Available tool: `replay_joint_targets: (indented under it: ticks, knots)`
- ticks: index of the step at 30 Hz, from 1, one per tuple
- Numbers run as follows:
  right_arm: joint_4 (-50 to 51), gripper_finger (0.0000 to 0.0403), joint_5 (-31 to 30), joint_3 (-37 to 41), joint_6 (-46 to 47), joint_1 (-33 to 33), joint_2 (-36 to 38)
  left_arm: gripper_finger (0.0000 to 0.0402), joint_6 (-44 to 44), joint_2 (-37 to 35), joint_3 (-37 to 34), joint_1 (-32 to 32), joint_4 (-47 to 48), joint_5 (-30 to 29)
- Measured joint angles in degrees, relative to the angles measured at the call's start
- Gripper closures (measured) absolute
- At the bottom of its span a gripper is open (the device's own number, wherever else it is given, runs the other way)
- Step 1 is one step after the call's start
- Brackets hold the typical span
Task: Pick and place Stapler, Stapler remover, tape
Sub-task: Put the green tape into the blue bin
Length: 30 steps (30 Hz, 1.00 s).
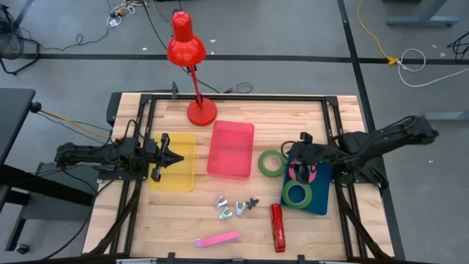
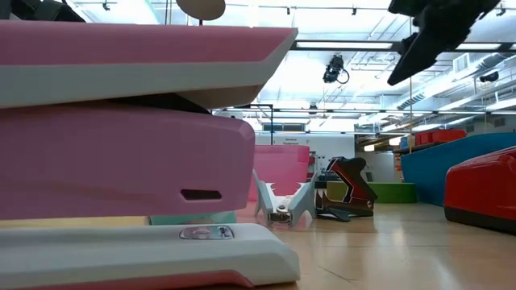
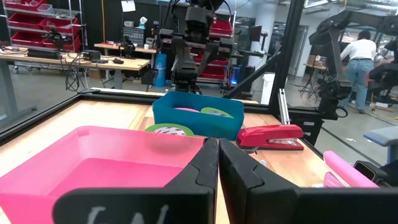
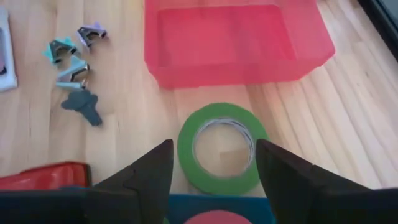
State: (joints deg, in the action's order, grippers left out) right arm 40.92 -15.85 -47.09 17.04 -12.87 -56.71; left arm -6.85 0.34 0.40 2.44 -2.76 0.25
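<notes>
One green tape roll (image 1: 272, 163) lies flat on the table between the pink tray and the blue tray; it also shows in the right wrist view (image 4: 217, 155). A second green roll (image 1: 297, 193) and a pinkish-red roll (image 1: 302, 174) lie in the blue tray (image 1: 321, 199). A red stapler (image 1: 277, 227), a pink stapler (image 1: 217, 240) and several staple removers (image 1: 234, 207) lie near the front edge. My right gripper (image 4: 213, 146) is open and empty, in the air over the blue tray's left end (image 1: 297, 158). My left gripper (image 3: 217, 155) is shut and empty over the yellow tray (image 1: 165, 154).
A pink tray (image 1: 231, 149) stands mid-table and a yellow tray (image 1: 179, 172) to its left. A red desk lamp (image 1: 201, 110) stands at the far edge, its head leaning beyond the table. The staplers and staple removers lie between the trays and the front edge.
</notes>
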Motion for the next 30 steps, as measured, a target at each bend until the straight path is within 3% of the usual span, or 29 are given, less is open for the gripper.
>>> replay_joint_targets:
  ticks: [17,30]
  knots:
    - [-9.6,0.0116,9.1,0.0,-0.1,5.6,-15.3,0.0383,0.0,0.0,0.0,0.0,0.0,0.0]
    - [-12.5,0.0113,13.6,0.0,-3.1,8.1,-26.1,0.0383,0.0,0.0,0.0,0.0,0.0,0.0]
